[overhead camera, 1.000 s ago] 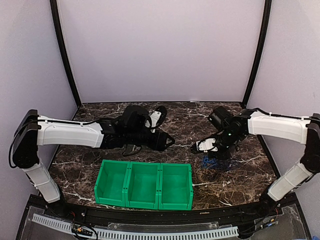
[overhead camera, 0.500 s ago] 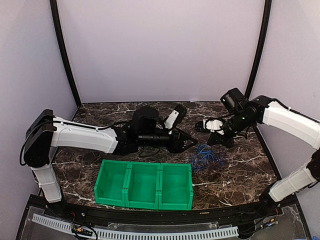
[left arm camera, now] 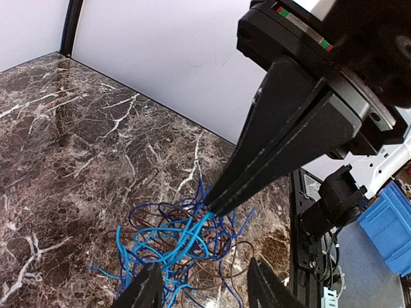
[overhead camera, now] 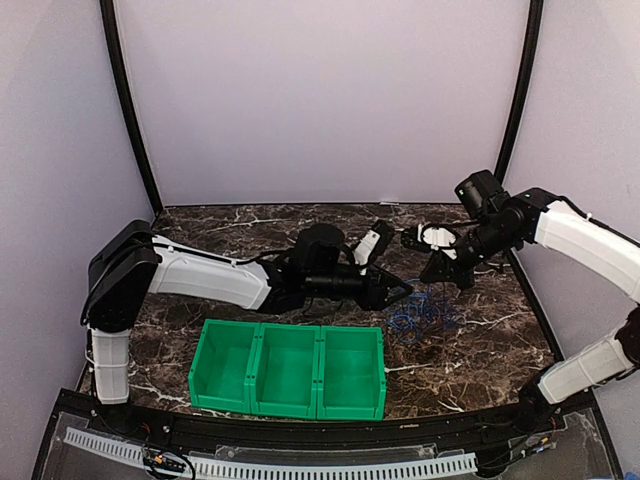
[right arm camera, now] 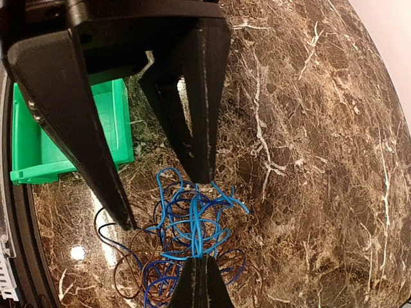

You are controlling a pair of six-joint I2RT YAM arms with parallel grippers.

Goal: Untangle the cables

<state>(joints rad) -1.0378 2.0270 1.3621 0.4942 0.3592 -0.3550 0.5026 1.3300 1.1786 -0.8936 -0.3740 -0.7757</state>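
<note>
The cables (overhead camera: pixel 420 318) lie in a loose blue-and-dark tangle on the table (overhead camera: pixel 500 340), just right of the green bins (overhead camera: pixel 288 370). The right fingers (right arm camera: pixel 199 289) are pinched shut on a few blue strands, which rise taut from the middle of the heap. The left fingers (left arm camera: pixel 144 292) stand apart and hold nothing. The heap lies straight ahead of them and a little below, so the left arm looks best placed to take a loose loop
</note>
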